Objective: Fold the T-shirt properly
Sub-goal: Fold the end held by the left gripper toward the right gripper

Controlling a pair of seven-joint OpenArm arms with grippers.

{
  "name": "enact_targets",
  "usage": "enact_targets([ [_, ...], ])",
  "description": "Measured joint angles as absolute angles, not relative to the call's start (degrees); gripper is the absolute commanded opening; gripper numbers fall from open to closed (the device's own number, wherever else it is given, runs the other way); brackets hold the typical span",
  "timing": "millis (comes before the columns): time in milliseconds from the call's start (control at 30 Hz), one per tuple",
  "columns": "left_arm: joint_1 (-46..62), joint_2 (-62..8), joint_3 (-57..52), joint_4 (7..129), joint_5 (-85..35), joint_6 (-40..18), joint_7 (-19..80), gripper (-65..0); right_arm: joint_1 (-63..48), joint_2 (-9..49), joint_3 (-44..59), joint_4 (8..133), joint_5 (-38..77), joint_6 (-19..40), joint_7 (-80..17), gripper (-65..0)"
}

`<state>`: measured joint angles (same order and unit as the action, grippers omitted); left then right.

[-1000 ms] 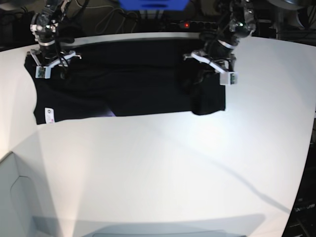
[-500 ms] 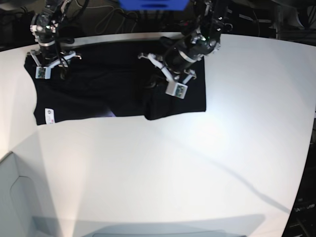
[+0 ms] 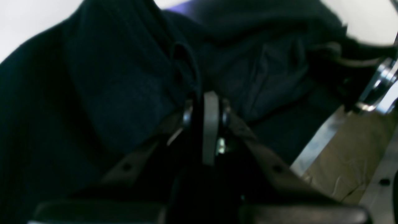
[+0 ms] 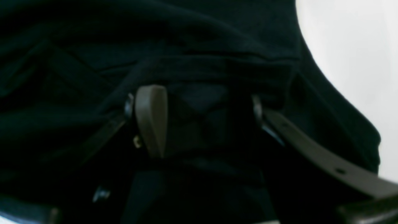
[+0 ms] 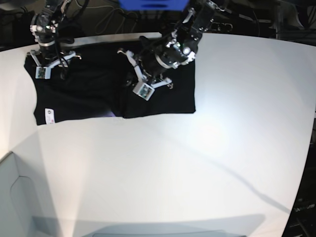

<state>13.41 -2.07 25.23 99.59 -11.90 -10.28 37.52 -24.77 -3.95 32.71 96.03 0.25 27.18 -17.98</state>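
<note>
We see one large black cloth T-shirt (image 5: pixel 163 94) at 12 o'clock on the white table (image 5: pixel 197 163), left gripper (image 3: pixel 207 102) clamped on its fabric, right gripper (image 4: pixel 199 121) spread apart over it.

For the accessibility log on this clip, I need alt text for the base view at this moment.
A black T-shirt lies at the far edge of a white table, one side folded over toward the middle. The left gripper sits over that folded part, shut on cloth; the right gripper rests open at the shirt's far corner. A small white label shows on the near corner.
</note>
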Motion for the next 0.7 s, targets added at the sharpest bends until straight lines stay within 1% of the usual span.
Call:
enact_targets([
  [233,11.9,-1.8,26.1,98.1,-11.7,-10.3,37.9,-64.3,-24.8,-3.9,32.7,96.0,0.3,27.2,-18.0,-30.9],
  [267,11.9,-1.8,26.1,98.1,-11.7,-10.3,37.9,-63.2,-24.8,-3.9,32.7,96.0,0.3,27.2,-18.0,-30.8],
  [300,11.9,-1.7,26.1,98.1,-11.8,-10.3,37.9,-61.3,-24.8,-3.9,32.7,96.0,0.3,27.2,-18.0,-30.8],
  [333,11.9,-1.8,26.1,98.1,-11.8,-10.3,37.9,-57.7,-24.8,-3.9,32.7,96.0,0.3,27.2,-18.0,-30.7],
  [400,11.9,-1.7,26.1,98.2,-11.8,-10.3,37.9,-47.8,-24.8,-3.9,32.7,96.0,0.3,27.2,-18.0,-30.7],
  [467,12.0,-1.7,26.1,98.7,-11.8,-10.3,37.9,-40.2,-24.8,-3.9,32.7,96.1,0.3,27.2,-18.0,-30.6],
  [500,12.1,-1.8,26.1,99.3,-11.8,-10.3,37.6,-37.5,-24.8,-4.0,32.7,96.2,0.3,27.2,-18.0,-30.6],
  [533,12.4,-1.9,26.1,100.5,-11.7,-10.3,37.6,-36.2,-24.8,-4.0,32.7,96.3,0.3,27.2,-18.0,-30.6],
  [700,13.7,-2.1,25.7,108.8,-12.2,-10.3,37.1,-36.1,-24.8,-4.3,33.0,98.5,-0.6,27.2,-19.8,-30.5],
])
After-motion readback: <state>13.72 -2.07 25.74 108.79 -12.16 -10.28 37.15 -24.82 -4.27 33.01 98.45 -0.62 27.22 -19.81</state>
